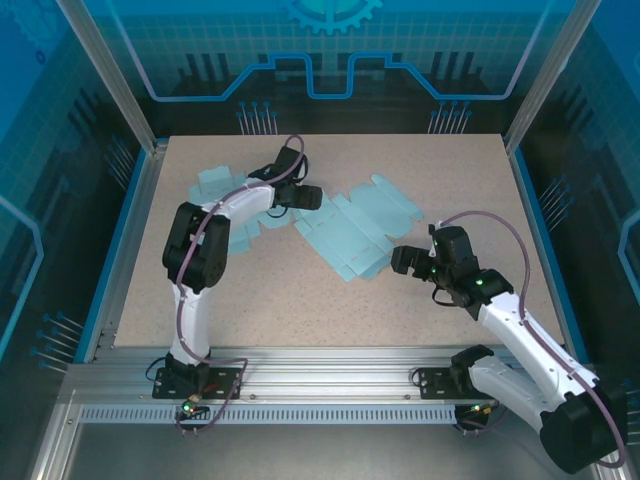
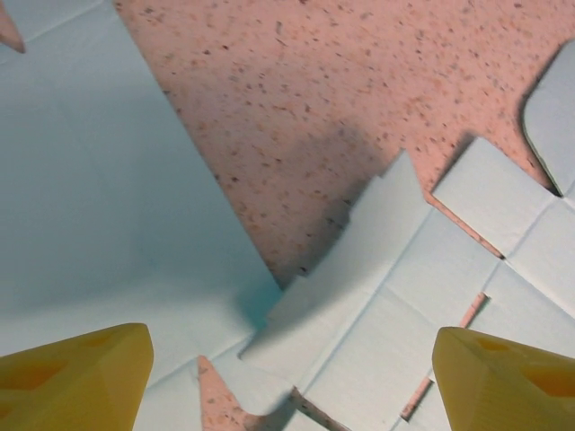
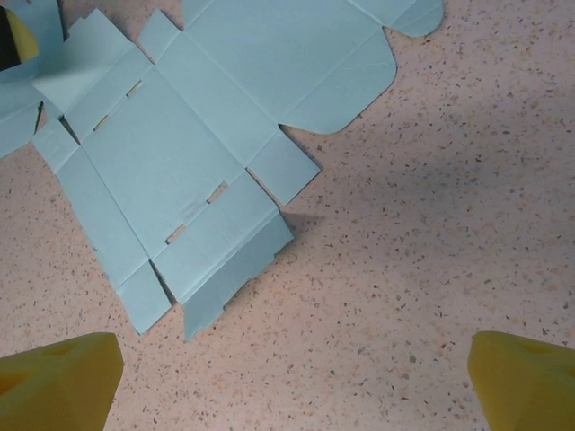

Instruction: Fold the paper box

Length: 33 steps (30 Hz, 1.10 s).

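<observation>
Your light blue paper box (image 1: 355, 232) lies flat and unfolded in the middle of the table (image 1: 300, 300) — one edge flap lifted a little.

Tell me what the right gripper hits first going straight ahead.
Likely bare tabletop beside the paper box blank, though depth is unclear; nothing else lies ahead of the open right gripper.

Bright, even light falls from overhead on the bench (image 1: 300, 300), while the blue enclosure (image 1: 60, 200) around it stays dim. The top view is sharp. In the left wrist view a raised flap (image 2: 377, 215) of the paper box (image 2: 404, 305) throws a soft shadow toward 10 o'clock, and the left tool (image 2: 287, 386) has blurred yellow fingers (image 2: 72, 377) at 7 and 5 o'clock
</observation>
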Motion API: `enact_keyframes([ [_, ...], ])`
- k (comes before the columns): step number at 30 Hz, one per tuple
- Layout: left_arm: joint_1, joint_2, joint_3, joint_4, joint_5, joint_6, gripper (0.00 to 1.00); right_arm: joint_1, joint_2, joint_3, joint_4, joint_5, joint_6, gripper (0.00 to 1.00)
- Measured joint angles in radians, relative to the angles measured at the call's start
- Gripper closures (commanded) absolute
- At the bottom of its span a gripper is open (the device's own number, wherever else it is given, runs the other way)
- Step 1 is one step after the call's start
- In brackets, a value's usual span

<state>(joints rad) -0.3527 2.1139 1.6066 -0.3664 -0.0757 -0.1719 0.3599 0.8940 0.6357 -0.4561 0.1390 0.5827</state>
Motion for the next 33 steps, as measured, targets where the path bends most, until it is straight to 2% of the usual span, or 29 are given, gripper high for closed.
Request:
enact_keyframes([
  [6,0.015,0.025,0.000,0.006,0.063,-0.021,0.23,0.000,-0.002,0.000,0.000,0.011,0.000,0.00],
  [12,0.015,0.100,0.019,0.007,0.120,-0.037,0.39,0.000,-0.013,0.000,0.000,0.013,0.000,0.00],
  [20,0.016,0.103,0.030,0.036,0.190,-0.034,0.84,0.000,-0.013,0.000,0.002,0.023,-0.001,0.00],
  [24,0.015,0.101,0.029,0.073,0.231,-0.014,0.99,0.000,0.006,0.003,0.007,0.031,-0.020,0.00],
  [28,0.015,0.057,0.016,0.101,0.248,0.021,1.00,0.000,0.043,0.040,0.013,0.037,-0.066,0.00],
  [33,0.005,-0.077,-0.027,0.125,0.279,0.130,1.00,0.000,0.101,0.131,0.034,0.010,-0.185,0.00],
])
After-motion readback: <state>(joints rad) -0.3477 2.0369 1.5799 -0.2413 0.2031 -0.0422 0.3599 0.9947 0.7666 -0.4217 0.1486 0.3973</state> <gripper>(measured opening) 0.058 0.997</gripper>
